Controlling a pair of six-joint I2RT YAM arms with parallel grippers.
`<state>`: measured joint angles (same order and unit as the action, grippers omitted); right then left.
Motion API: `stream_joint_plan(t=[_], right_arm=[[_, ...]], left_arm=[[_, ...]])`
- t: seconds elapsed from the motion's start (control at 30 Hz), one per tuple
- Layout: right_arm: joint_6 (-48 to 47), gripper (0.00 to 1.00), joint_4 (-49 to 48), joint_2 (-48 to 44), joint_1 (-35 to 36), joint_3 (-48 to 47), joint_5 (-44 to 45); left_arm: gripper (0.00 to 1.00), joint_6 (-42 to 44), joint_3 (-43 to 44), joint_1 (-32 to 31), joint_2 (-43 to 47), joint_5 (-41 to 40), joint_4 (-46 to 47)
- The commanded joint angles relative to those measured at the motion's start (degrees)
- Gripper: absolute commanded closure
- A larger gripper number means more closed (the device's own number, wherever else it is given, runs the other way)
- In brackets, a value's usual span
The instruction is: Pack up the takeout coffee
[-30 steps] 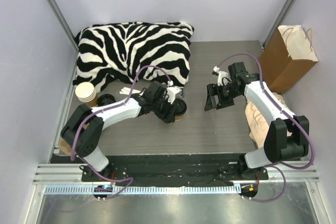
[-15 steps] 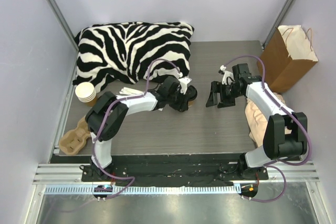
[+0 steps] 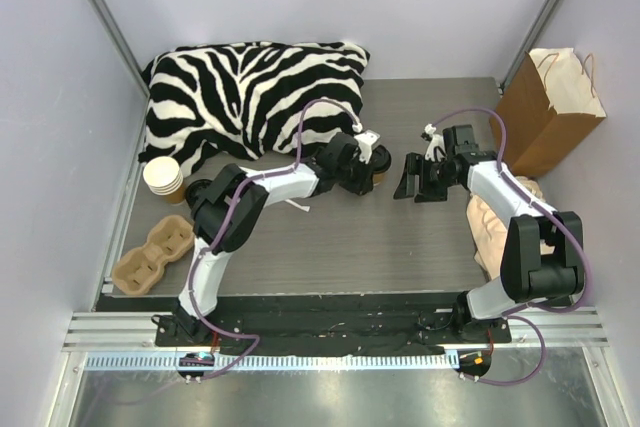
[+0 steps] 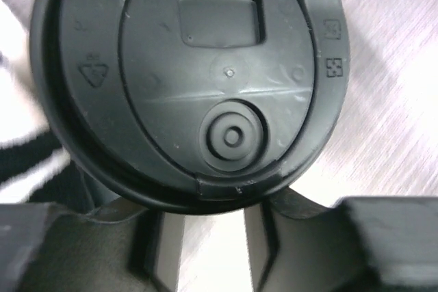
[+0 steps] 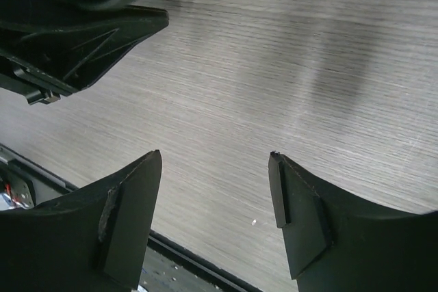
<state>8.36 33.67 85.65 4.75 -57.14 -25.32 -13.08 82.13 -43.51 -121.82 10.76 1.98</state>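
1. Nearest on the left, the moulded brown pulp cup carrier (image 3: 150,259) lies fully exposed at the edge of the grey wood-grain worktop (image 3: 400,247). A second ago the left arm covered part of it, and that arm has since swung away towards the middle
2. Near on the right, the crumpled beige cloth (image 3: 492,227) has not moved
3. The right pincer (image 3: 412,179) stands open and empty, with only bare wood grain between its jaws in its own wrist view. It has barely shifted, and it faces the incoming cup
4. Just beside it, the left pincer (image 3: 358,159) pushes the takeout coffee (image 4: 191,80), a small brown kraft paper cup with a round black plastic lid. The lid hides the contact itself, but the cup has travelled with the pincer from the left-middle of the worktop to a spot close to the right pincer, not yet touching it
5. This looks like a handover being set up, since the left arm is stretched far out and the right arm sits nearer the bag
6. Farther left, the stack of lidless brown paper cups (image 3: 163,177) stays put
7. At the far right stands the tall brown paper bag (image 3: 548,107), upright with its mouth open, well apart from the cup and the likely place to pack it
8. The zebra-striped pillow (image 3: 250,97) fills the far left, unchanged
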Motion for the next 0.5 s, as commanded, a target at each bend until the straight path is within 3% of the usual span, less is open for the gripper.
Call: stream_joint_plan(t=[0.0, 0.17, 0.47], right_arm=[[4.81, 0.29, -8.79, -0.13, -0.1, 2.55, 2.11], [9.12, 0.3, -15.55, -0.48, 0.25, 5.37, 2.82], [14.4, 0.31, -24.52, 0.57, 3.68, 7.93, 4.58]], left_arm=[[0.52, -1.06, 7.42, 0.26, -1.49, 0.3, -1.27], [0.41, -1.77, 4.73, 0.35, 3.24, 5.48, -7.07], [0.32, -1.86, -9.78, 0.96, 24.16, 11.2, -18.67]])
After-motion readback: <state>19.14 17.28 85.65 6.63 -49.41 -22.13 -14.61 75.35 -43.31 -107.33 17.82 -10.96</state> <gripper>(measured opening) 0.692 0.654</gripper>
